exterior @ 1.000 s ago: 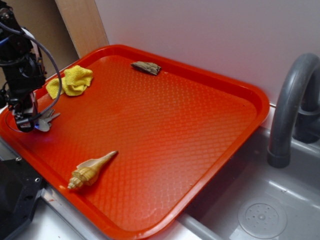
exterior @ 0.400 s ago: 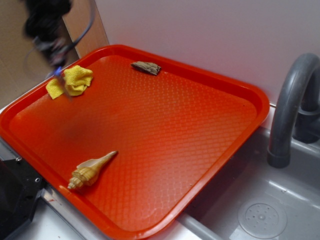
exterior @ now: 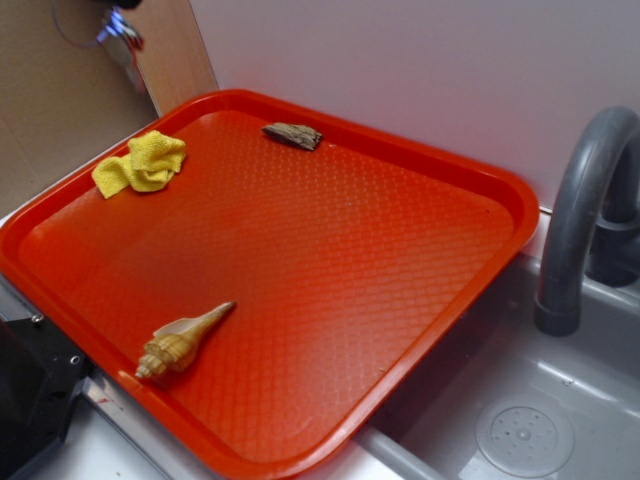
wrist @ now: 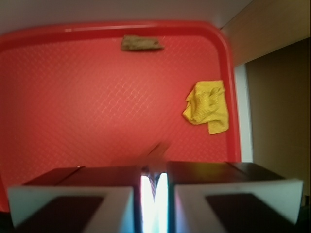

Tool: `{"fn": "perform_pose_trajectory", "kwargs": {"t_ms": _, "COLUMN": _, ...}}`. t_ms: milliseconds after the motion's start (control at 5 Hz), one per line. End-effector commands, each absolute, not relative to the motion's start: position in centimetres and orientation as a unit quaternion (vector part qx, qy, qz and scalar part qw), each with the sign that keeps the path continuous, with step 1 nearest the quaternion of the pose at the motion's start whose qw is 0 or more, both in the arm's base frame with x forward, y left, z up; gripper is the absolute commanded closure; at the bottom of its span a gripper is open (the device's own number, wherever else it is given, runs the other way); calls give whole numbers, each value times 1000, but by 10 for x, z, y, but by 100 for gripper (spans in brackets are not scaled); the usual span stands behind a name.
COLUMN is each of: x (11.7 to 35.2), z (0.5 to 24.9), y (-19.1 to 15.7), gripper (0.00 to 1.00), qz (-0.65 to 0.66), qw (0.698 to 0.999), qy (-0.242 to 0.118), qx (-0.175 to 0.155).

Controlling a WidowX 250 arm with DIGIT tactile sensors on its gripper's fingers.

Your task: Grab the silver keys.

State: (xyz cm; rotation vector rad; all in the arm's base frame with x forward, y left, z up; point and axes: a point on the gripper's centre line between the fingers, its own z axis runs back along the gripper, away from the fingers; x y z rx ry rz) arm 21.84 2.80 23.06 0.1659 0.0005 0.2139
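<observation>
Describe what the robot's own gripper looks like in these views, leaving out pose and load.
In the wrist view the gripper shows two wide, blocky fingers with pale, whitish front faces, dark inset panels and dark tops. The exterior view catches only a blurred dark scrap with a bluish glint at the top left edge; a thin cable loops beside it, but markings cannot be made out.

Even soft light, blurred wrist view

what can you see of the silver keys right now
Little. In the exterior view the silver keys are a blurred greyish bit with a bluish glint at the top left, lifted clear of the red tray, with a thin robot cable looping beside them. In the wrist view a blurred sliver juts from the narrow gap of the gripper, which looks closed on them. Shape and number cannot be told.
</observation>
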Motion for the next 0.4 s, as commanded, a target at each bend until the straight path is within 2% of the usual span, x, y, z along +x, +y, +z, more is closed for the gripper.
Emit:
{"fn": "perform_pose_trajectory", "kwargs": {"t_ms": 0, "x": 206, "z": 257, "y": 37, "gripper": 100, "qz": 130, "qw": 987, "qy": -75, "qx": 64}}
{"fn": "perform_pose_trajectory", "kwargs": {"t_ms": 200, "x": 204, "z": 256, "y": 35, "gripper": 100, "qz": 136, "qw": 985, "qy": -75, "qx": 69}}
